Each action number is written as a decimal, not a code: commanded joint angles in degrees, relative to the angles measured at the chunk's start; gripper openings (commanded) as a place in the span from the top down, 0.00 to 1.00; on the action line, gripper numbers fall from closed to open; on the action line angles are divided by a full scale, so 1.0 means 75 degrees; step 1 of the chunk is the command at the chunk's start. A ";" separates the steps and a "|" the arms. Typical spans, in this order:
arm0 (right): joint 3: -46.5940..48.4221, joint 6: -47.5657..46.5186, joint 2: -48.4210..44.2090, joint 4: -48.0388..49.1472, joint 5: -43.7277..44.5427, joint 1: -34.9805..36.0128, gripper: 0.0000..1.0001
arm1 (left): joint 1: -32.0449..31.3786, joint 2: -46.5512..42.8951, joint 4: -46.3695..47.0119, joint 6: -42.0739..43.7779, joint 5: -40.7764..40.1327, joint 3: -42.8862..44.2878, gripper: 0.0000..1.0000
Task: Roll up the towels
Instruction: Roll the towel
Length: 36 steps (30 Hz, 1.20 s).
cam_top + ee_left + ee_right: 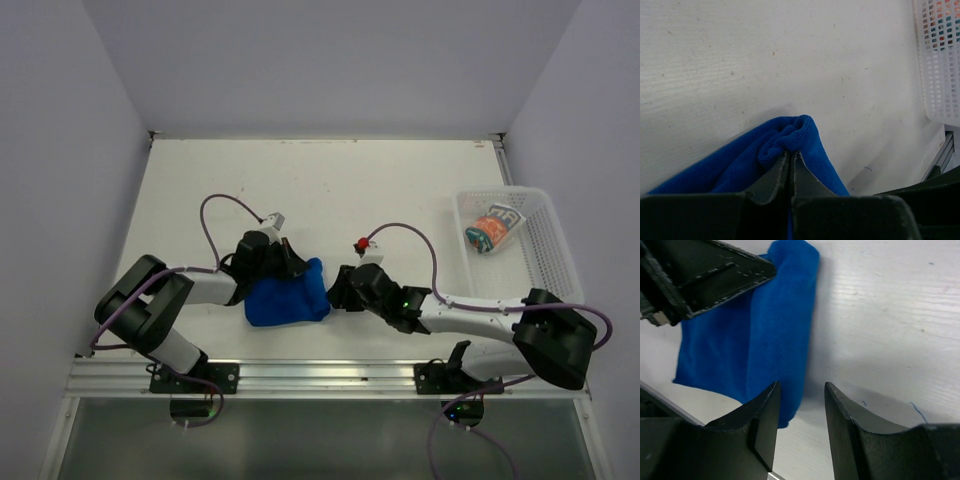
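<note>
The plain bright blue terry towel (288,298) lies on the white counter (300,180) at about 7 o'clock from its middle, near the arm bases. It is bunched into a loose, thick fold, not a tight roll. The left hand (791,154) sits on the towel's 12 o'clock edge with its fingers pressed together on a small ridge of cloth, which puckers up just ahead of the tips. The right hand (801,388) is at the towel's 3 o'clock side with its fingers spread. Nothing is between them, and the doubled edge of the towel lies just beside its left finger.

The patterned orange, grey-blue and white towel (493,230) rests as a compact bundle inside the white plastic mesh basket (548,255), at 3 o'clock on the counter and well apart from both hands.

The blue cloth looks light, limp and fuzzy. It will probably sag from any single pinch, drag on the counter instead of sliding, and spring open if it is released loosely. The best holds seem to be the two ends of the doubled edge, gripping through all the layers so the roll turns evenly. The left hand's single narrow pinch at the far end of that edge could tug out one layer and undo the fold.
</note>
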 commanded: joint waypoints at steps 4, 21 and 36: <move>-0.0214 0.0632 0.0214 0.1688 -0.0723 -0.0115 0.55 | 0.0108 0.0120 -0.0468 0.0249 -0.0495 -0.0223 1.00; -0.0203 0.0516 0.1374 0.2007 -0.1016 -0.0104 0.55 | 0.0108 -0.0044 -0.0422 0.0167 -0.0566 -0.0434 1.00; 0.0206 -0.0303 0.1598 0.1154 -0.0350 -0.0069 1.00 | 0.0108 -0.0324 -0.0725 -0.0138 -0.0543 -0.0153 1.00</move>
